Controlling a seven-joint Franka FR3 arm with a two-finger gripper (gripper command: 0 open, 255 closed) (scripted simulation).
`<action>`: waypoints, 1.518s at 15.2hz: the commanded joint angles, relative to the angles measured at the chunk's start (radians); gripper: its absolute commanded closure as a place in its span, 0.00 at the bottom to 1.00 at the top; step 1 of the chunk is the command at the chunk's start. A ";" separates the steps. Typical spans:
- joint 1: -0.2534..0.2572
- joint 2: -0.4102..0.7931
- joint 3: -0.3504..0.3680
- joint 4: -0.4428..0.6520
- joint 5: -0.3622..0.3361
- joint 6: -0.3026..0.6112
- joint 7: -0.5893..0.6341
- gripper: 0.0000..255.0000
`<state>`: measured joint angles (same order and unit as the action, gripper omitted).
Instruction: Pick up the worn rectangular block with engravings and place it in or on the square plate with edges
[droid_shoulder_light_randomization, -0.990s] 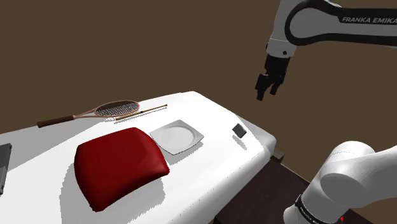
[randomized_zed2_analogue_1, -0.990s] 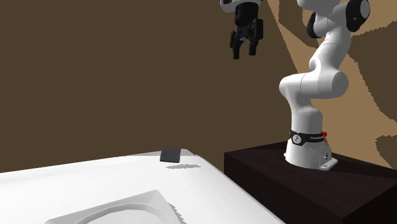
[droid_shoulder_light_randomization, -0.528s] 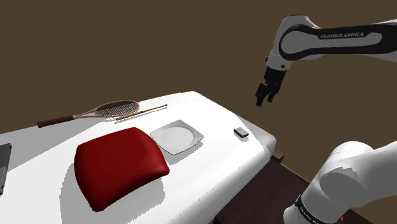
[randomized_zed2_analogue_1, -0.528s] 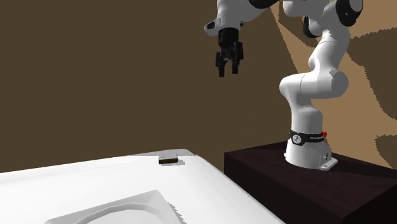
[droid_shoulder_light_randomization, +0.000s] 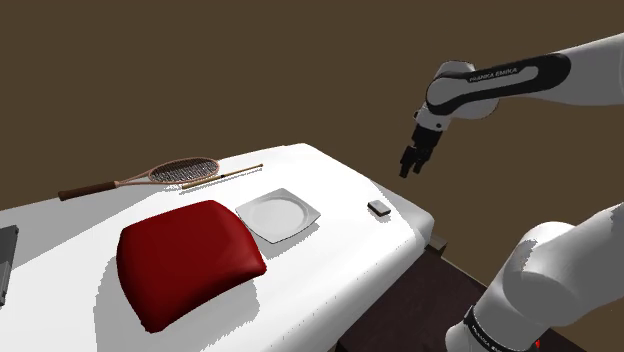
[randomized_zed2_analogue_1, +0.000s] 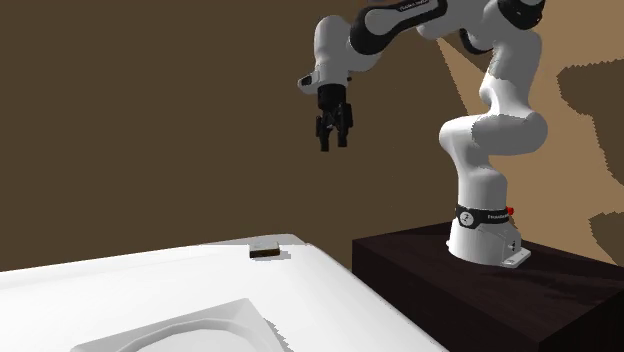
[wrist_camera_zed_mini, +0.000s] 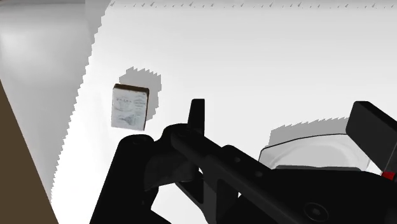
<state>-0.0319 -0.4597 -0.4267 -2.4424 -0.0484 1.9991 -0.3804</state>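
A small worn rectangular block (droid_shoulder_light_randomization: 380, 208) lies flat near the white table's corner closest to the arm; it also shows as the block (randomized_zed2_analogue_1: 265, 249), and its pale engraved face (wrist_camera_zed_mini: 130, 107) is visible ahead of the fingers. The white square plate (droid_shoulder_light_randomization: 250, 212) with raised edges sits mid-table beside the block, also seen as the plate (randomized_zed2_analogue_1: 240, 305) and the plate (wrist_camera_zed_mini: 299, 143). My black gripper (droid_shoulder_light_randomization: 410, 165) hangs open in the air above and just beyond the table's edge, over the block's corner, pointing down. It appears again as the gripper (randomized_zed2_analogue_1: 330, 140) and the gripper (wrist_camera_zed_mini: 286, 124), holding nothing.
A red cushion (droid_shoulder_light_randomization: 190, 255) lies on the white table (droid_shoulder_light_randomization: 330, 180) at the plate's left in the shoulder view. A racket (droid_shoulder_light_randomization: 165, 175) and a thin stick (droid_shoulder_light_randomization: 222, 175) lie along the far edge. A dark object (droid_shoulder_light_randomization: 5, 265) sits at the left edge. The dark stand (randomized_zed2_analogue_1: 480, 290) is beside the table.
The gripper has come down and toward the table, staying open. The block, tilted up a second ago, has settled flat on the table.
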 joint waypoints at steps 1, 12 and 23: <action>0.012 0.064 -0.052 0.007 0.032 0.049 -0.071 0.00; 0.046 0.596 -0.247 0.208 0.489 0.152 -0.610 0.00; -0.172 1.055 -0.107 0.527 0.813 0.047 -0.909 0.00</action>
<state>-0.1945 0.5741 -0.5437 -1.9264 0.7500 2.0434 -1.2773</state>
